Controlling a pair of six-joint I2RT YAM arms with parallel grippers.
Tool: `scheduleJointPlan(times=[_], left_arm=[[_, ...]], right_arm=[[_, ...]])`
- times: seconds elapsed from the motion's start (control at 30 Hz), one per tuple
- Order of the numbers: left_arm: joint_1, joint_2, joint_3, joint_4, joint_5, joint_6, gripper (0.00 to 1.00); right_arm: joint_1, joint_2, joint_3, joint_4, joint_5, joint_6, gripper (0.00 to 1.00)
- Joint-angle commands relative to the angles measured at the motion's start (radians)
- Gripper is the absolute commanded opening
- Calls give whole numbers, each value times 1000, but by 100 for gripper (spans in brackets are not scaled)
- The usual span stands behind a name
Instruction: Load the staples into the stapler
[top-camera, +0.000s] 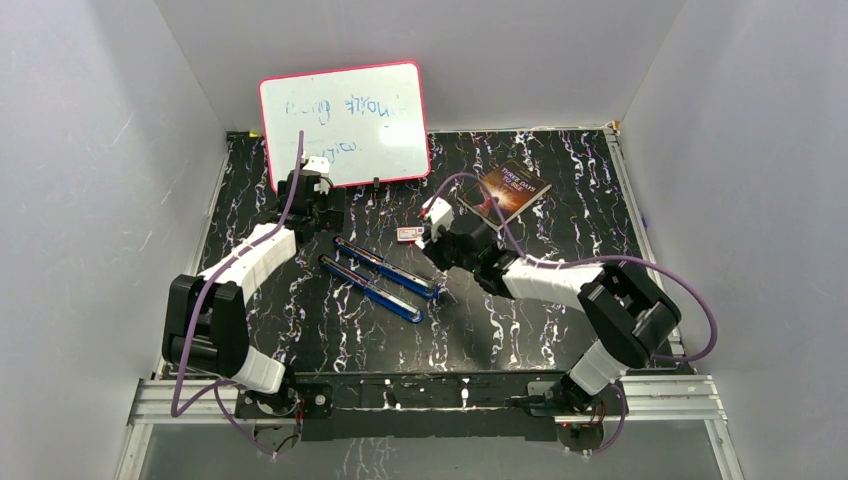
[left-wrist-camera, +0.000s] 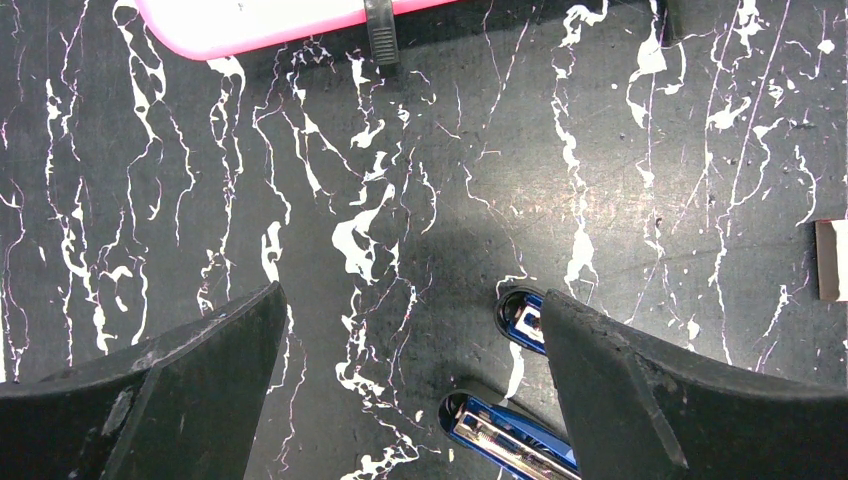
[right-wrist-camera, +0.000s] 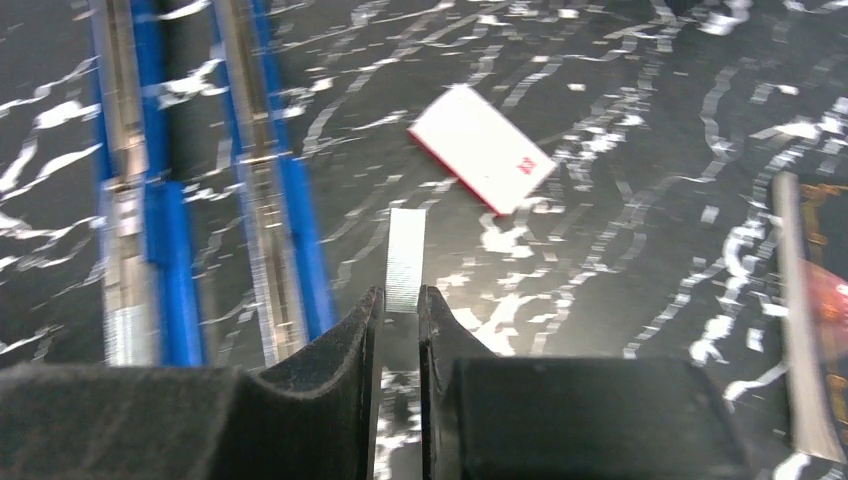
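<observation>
The blue stapler (top-camera: 380, 275) lies opened flat in the middle of the black marbled table, its two long halves side by side (right-wrist-camera: 280, 200). A short silvery strip of staples (right-wrist-camera: 405, 258) sticks out forward from my right gripper (right-wrist-camera: 400, 295), which is shut on it just right of the stapler's halves and above the table. In the top view the right gripper (top-camera: 432, 228) hovers beside the stapler's right-hand end. My left gripper (left-wrist-camera: 410, 292) is open and holds nothing, over bare table at the stapler's rounded ends (left-wrist-camera: 500, 430); from above, the left gripper (top-camera: 318, 205) is seen near the whiteboard.
A pink-framed whiteboard (top-camera: 345, 125) leans at the back wall. A small white box with a red label (top-camera: 408, 234) lies close to the right gripper, also in the right wrist view (right-wrist-camera: 480, 148). A dark book (top-camera: 512, 190) lies at the back right. Grey walls close in the table.
</observation>
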Motion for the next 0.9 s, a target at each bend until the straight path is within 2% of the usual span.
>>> scheduleJointPlan(times=[0.0,0.23,0.87], left_arm=[[5,-51,-9,10,3,-7,98],[5,-51,-9,10,5,-7,98],[5,-51,-10,11,10,-9,98]], right_arm=[[111,-53,13,-62,7,-7,0],[197,-39,64,-126,21,14,0],[157,63,202,-294,-17,-1,0]])
